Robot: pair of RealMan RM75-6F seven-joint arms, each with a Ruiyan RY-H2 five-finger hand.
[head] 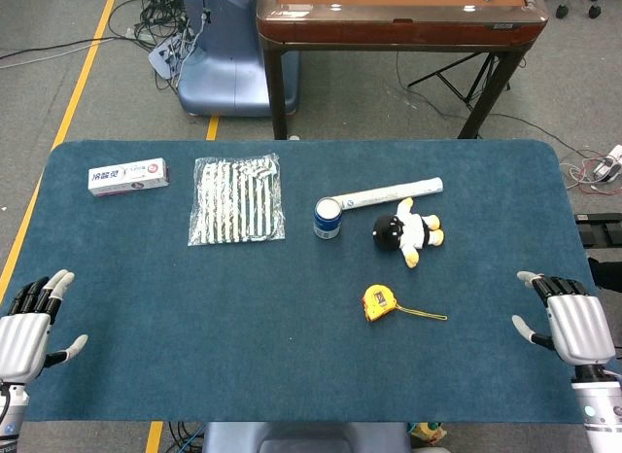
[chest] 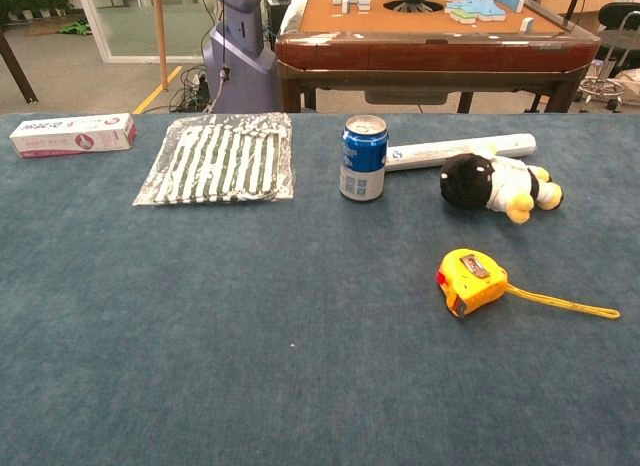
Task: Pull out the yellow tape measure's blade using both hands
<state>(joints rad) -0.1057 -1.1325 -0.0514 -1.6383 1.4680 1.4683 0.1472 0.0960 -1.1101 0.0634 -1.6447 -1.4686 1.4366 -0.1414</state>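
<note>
The yellow tape measure (head: 377, 302) (chest: 470, 281) lies flat on the blue table right of centre, with a thin yellow strap (head: 424, 314) (chest: 560, 304) trailing off to its right. My left hand (head: 29, 322) hovers at the near left corner, fingers apart, holding nothing. My right hand (head: 569, 322) hovers at the near right edge, fingers also apart and holding nothing. Both hands are far from the tape measure. Neither hand shows in the chest view.
Behind the tape measure stand a blue can (head: 328, 219) (chest: 363, 158), a white tube (head: 389, 192) (chest: 460, 151) and a black-and-white plush toy (head: 408, 231) (chest: 500, 184). A striped packet (head: 236, 199) (chest: 220, 158) and a toothpaste box (head: 128, 176) (chest: 72, 135) lie at the back left.
</note>
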